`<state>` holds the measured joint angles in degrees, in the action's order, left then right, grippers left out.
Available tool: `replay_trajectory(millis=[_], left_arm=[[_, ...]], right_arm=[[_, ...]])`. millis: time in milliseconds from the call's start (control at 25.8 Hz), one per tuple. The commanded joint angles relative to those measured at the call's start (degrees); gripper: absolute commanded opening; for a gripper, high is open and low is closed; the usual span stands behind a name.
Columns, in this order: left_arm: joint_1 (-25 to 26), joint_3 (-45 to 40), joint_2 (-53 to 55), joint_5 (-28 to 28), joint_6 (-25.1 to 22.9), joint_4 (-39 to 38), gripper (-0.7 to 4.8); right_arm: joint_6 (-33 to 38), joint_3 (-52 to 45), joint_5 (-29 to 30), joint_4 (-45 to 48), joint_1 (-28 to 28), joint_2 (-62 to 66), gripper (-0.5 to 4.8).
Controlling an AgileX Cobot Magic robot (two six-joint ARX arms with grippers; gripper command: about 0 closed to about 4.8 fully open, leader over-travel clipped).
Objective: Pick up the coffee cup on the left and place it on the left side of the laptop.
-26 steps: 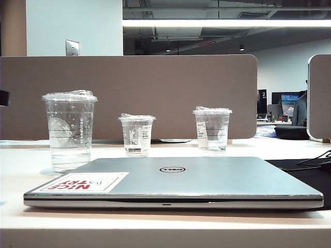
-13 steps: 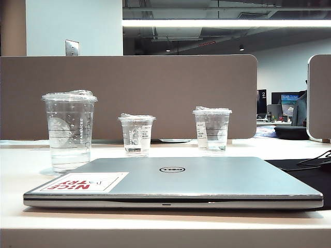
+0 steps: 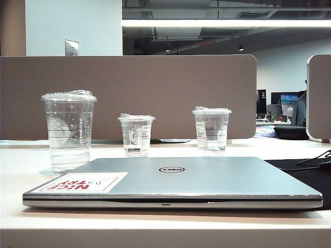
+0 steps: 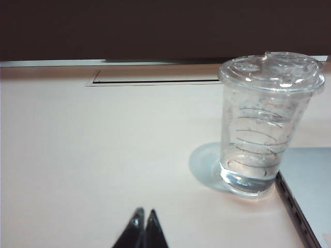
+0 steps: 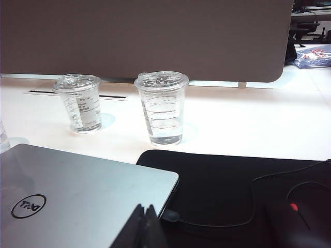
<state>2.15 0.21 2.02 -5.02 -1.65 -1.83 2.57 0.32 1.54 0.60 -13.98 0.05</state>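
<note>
The coffee cup (image 3: 69, 130), tall and clear with a lid, black lines and vertical lettering, stands upright on the table just left of the laptop (image 3: 196, 178). The left wrist view shows the coffee cup (image 4: 266, 119) beside the laptop's edge (image 4: 310, 186). My left gripper (image 4: 145, 213) is shut and empty, well back from the cup, over bare table. My right gripper (image 5: 144, 208) is shut and empty above the closed silver laptop (image 5: 77, 191). Neither gripper appears in the exterior view.
A short clear cup (image 3: 136, 135) and a mid-height clear cup (image 3: 212, 129) stand behind the laptop, before a brown partition (image 3: 155, 93). A black mat (image 5: 243, 191) with a cable and mouse lies right of the laptop.
Nothing has visibly changed in the exterior view; the cups and the laptop stay where they were.
</note>
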Motion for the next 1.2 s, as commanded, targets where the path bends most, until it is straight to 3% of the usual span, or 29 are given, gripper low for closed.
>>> replay_trajectory(millis=[39, 503, 1200], left_arm=[[-0.02, 0.20, -2.16, -0.35, 0.90, -2.64, 0.04], [-1.68, 0.20, -1.97, 0.28, 4.17, -2.49, 0.04], [-1.68, 0.20, -1.97, 0.31, 3.87, 4.42, 0.04]], right_arm=[[0.00, -0.24, -0.11, 0.92, 0.04, -0.09, -0.05], [0.00, -0.24, -0.11, 0.92, 0.04, -0.09, -0.05], [0.00, -0.24, -0.11, 0.90, 0.04, -0.09, -0.05]])
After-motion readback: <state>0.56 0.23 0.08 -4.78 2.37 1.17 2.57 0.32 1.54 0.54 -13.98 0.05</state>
